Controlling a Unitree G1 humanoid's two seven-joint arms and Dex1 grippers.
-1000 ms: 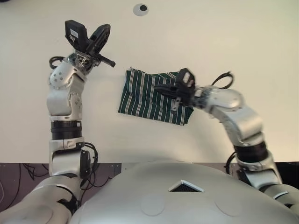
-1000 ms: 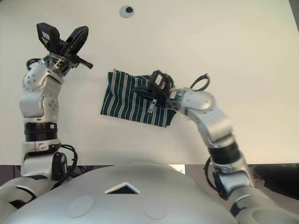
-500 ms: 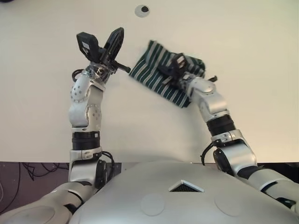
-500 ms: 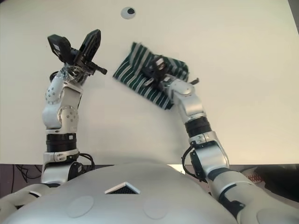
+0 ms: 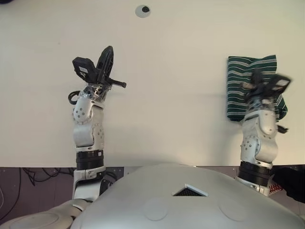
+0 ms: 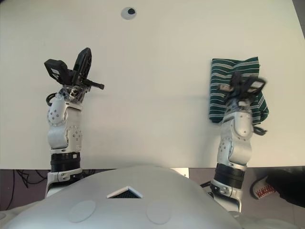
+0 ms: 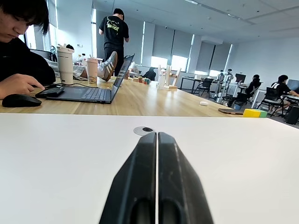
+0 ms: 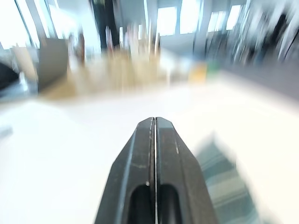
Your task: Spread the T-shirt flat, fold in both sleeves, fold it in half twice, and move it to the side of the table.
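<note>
The folded green-and-white striped T-shirt [image 5: 248,83] lies flat near the right side of the white table [image 5: 181,119]. My right gripper [image 5: 257,76] hovers over the shirt's near right part, shut with nothing between its fingers [image 8: 140,154]. In the right wrist view the T-shirt [image 8: 224,182] lies beside the fingers, not in them. My left gripper [image 5: 107,51] is raised over the left half of the table, far from the shirt. It is shut and empty, with its fingers [image 7: 140,177] pressed together.
A small round grommet [image 5: 143,10] sits in the table at the far middle. The table's front edge [image 5: 167,165] runs just before my arms. Beyond the table is an office with desks and a laptop [image 7: 88,91].
My right arm swung the shirt from the table's middle out to the right side and no longer grips it. My left arm drew back slightly, still raised.
</note>
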